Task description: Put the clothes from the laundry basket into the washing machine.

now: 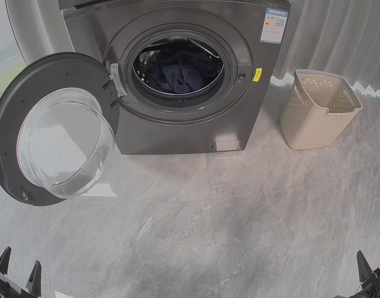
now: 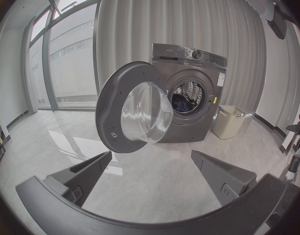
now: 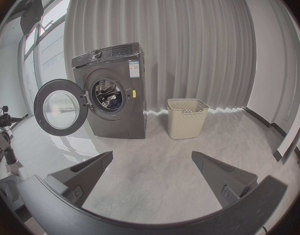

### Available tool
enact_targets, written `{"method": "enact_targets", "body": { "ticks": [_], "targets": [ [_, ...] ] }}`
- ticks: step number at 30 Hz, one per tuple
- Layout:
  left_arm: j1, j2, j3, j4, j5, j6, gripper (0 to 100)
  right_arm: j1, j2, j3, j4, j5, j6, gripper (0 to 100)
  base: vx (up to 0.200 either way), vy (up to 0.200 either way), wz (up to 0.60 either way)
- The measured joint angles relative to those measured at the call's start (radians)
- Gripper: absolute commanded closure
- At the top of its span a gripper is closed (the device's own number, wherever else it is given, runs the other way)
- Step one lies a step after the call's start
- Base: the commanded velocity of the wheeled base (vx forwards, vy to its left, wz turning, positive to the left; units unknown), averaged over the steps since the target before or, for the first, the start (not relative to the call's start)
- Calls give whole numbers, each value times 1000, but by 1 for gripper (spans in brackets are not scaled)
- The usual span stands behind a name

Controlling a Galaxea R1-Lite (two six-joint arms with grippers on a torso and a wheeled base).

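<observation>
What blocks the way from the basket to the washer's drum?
Nothing visible does. The door is swung wide to the robot's left, clear of the drum. The basket stands at the robot's right, beside the washer, with bare floor between them. Dark clothes already lie in the drum.

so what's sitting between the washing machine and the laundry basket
Nothing: in the head view the strip of grey floor between the washing machine and the laundry basket is bare. The right wrist view shows the same open gap.
</observation>
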Motion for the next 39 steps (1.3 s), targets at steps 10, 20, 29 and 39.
{"method": "enact_targets", "body": {
  "ticks": [10, 20, 29, 39],
  "targets": [
    [0, 0, 0, 0, 1, -1, 0, -1, 0, 0, -1, -43, 11, 0, 0, 0, 360],
    [-1, 0, 0, 0, 1, -3, 0, 1, 0, 0, -2, -44, 12, 0, 0, 60, 0],
    [0, 0, 0, 0, 1, -2, 0, 0, 1, 0, -2, -47, 12, 0, 0, 67, 0],
    [-1, 1, 0, 0, 0, -2, 0, 1, 1, 0, -2, -47, 12, 0, 0, 200, 0]
  ]
}}
